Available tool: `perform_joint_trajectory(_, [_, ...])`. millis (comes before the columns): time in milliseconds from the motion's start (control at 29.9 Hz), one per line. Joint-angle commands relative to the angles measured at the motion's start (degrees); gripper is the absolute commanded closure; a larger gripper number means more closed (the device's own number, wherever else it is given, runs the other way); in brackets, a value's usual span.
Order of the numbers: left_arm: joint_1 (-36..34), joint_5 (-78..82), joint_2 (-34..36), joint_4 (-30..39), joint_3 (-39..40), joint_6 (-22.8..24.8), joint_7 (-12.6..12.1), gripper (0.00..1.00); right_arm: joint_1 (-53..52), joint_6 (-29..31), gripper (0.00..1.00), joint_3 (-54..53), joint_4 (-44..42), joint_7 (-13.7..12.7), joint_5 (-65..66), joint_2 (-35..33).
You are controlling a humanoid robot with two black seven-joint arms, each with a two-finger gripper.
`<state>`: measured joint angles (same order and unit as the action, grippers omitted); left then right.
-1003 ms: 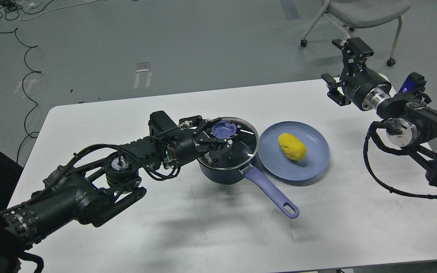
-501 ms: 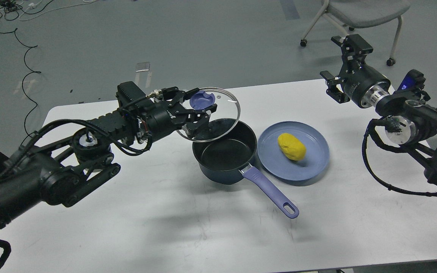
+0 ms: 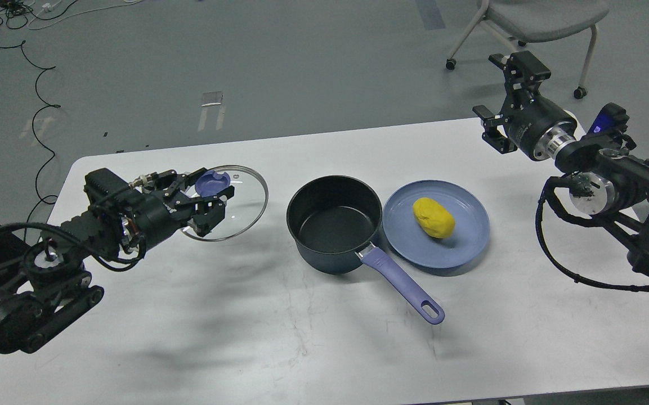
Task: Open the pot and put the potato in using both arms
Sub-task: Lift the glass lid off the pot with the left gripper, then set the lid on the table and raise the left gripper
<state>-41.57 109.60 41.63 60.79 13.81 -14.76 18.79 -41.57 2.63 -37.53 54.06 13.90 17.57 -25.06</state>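
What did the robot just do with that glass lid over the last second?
The left tool, shut on the lid by its knob, lifted it off the pot and carried it away to the left, clear of the pot. The pot now stands open and empty. The potato, plate and pot kept their places; the right tool barely shifted, open above the table's far corner.

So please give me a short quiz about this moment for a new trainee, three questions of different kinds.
1. True or false: the glass lid sits on the pot.
2. Where is the potato? A) in the pot B) on the blue plate C) in the right gripper
3. Fill in: the left gripper holds the lid by its purple ____.

Key: 1. False; the lid is held over the table, left of the open pot. 2. B. 3. knob.
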Motion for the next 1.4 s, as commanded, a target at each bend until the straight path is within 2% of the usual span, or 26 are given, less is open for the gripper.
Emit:
perform_joint_trajectory(0, [2.2,0.0,-0.6,-3.1,0.0,-2.0,0.7,0.55,0.0,0.0,0.0,0.0,-0.2,0.0,0.0,0.0])
perform_joint_trajectory(301, [4.5,-0.3,-2.6,-9.6,-2.8,-4.0,1.1,0.53,0.1,0.0,0.0,0.1,-0.2,0.0,0.0,-0.2])
perform_joint_trajectory(501, [4.5,-2.9,-3.5,-10.3,-5.7,-5.0,1.1,0.51,0.1,0.0,0.0,0.1,-0.2,0.0,0.0,-0.3])
perform_joint_trajectory(668, [4.6,-3.1,-4.3,-11.5,-5.8,-5.0,1.1,0.43,0.1,0.0,0.0,0.1,-0.2,0.0,0.0,-0.3])
perform_joint_trajectory(735, [4.5,-3.4,-5.2,-12.7,-5.8,-5.3,1.2,0.28,0.1,0.0,0.0,0.1,-0.2,0.0,0.1,-0.3])
perform_joint_trajectory(835, [4.6,-5.3,-5.4,-13.0,-5.8,-5.8,2.4,0.16,0.1,0.0,0.0,0.1,-0.2,0.0,0.2,-0.3])
perform_joint_trajectory(969, [4.6,-6.0,-5.5,-14.0,-6.0,-5.8,4.1,0.15,0.0,0.0,0.0,0.1,-0.2,0.0,0.2,-0.2])
perform_joint_trajectory(1103, [4.4,-6.3,-5.5,-14.1,-7.6,-6.0,4.4,0.14,0.0,0.0,0.0,0.1,-0.1,0.0,0.2,-0.1])
perform_joint_trajectory(1170, [4.0,-7.3,-5.5,-14.1,-7.2,-6.3,4.4,0.07,0.1,0.0,0.0,0.2,0.1,0.0,0.4,-0.2])
perform_joint_trajectory(1203, [3.5,-9.8,-5.5,-13.9,-6.9,-6.4,4.5,0.03,-0.1,0.0,0.0,0.7,0.4,0.0,0.7,-0.3])
perform_joint_trajectory(1303, [1.5,-17.1,-5.3,-13.4,-6.5,-6.7,4.7,0.03,-0.8,0.0,0.0,3.2,0.7,0.1,1.9,-0.2])
perform_joint_trajectory(1370, [-4.6,-30.3,-5.2,-13.4,-6.7,-6.5,6.5,0.02,-3.5,-0.5,0.0,8.2,0.7,0.2,7.4,-0.6])
